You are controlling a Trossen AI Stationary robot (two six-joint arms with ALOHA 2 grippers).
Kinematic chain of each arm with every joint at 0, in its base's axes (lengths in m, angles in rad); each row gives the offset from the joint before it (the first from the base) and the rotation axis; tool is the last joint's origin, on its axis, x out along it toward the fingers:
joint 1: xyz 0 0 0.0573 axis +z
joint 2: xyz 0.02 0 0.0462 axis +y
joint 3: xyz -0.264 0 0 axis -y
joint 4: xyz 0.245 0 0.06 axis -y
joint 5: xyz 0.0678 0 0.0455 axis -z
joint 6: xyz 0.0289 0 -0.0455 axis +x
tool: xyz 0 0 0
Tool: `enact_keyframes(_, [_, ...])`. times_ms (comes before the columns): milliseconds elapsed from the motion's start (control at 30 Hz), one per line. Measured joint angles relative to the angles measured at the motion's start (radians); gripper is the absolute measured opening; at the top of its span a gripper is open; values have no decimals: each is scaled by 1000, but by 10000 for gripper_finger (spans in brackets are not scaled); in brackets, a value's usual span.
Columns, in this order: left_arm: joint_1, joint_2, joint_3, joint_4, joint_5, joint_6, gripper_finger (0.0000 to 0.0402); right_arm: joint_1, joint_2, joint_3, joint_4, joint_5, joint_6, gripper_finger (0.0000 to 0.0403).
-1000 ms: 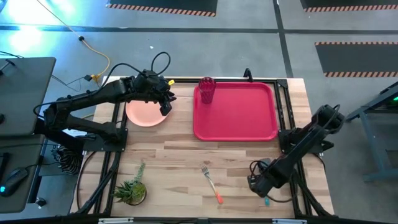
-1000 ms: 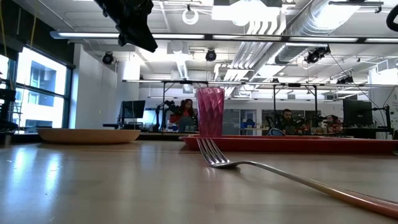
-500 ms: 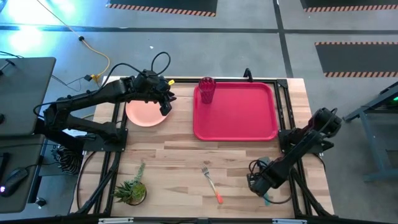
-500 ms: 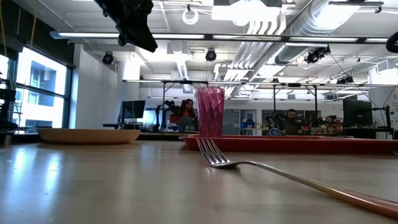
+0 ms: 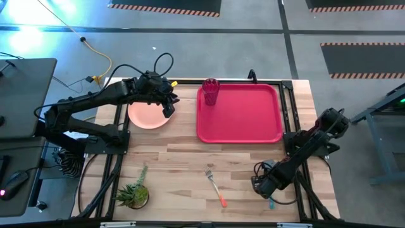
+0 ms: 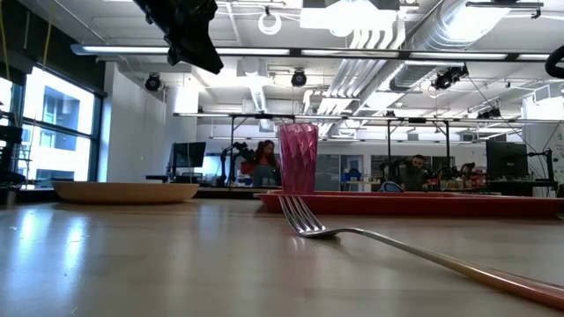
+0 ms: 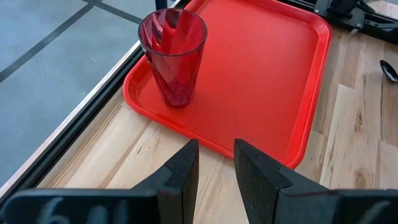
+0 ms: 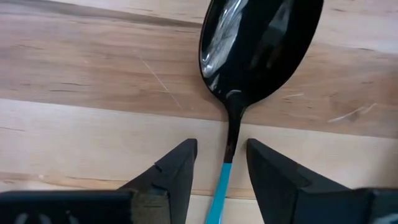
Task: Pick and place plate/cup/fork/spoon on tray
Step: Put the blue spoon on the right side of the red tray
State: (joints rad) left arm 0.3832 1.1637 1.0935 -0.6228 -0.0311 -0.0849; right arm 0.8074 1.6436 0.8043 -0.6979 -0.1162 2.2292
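Observation:
The red tray (image 5: 247, 120) lies at the table's far right, with the dark red cup (image 5: 210, 92) standing upright in its far left corner. The peach plate (image 5: 145, 116) lies flat to the tray's left. My left gripper (image 5: 169, 107) hovers over the plate's right rim, slightly open and empty (image 7: 216, 168). The orange-handled fork (image 5: 216, 185) lies flat near the front edge. The spoon (image 8: 261, 43) lies flat at the near right. My right gripper (image 8: 221, 165) is open and low over it, one finger on either side of its thin neck, not touching it.
A small potted plant (image 5: 133, 193) stands at the near left corner. Bare wood lies between the plate, the tray and the fork. People sit at desks in the room beyond the table's far edge (image 6: 264, 158).
My right arm has sunk a little over the spoon. The plate, cup, fork, spoon and tray stay where they were.

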Motion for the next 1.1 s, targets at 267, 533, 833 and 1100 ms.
enact_keyframes(267, [0,0,0,0,0,0,90,-2,2,-1,15,2,1,74])
enact_keyframes(533, [0,0,0,0,0,1,90,-11,3,3,21,-2,17,19])
enact_keyframes(833, [0,0,0,0,0,2,90,-11,10,62,-47,8,16,4])
enact_keyframes(1100, [0,0,0,0,0,0,90,-11,-30,93,-44,116,15,2])
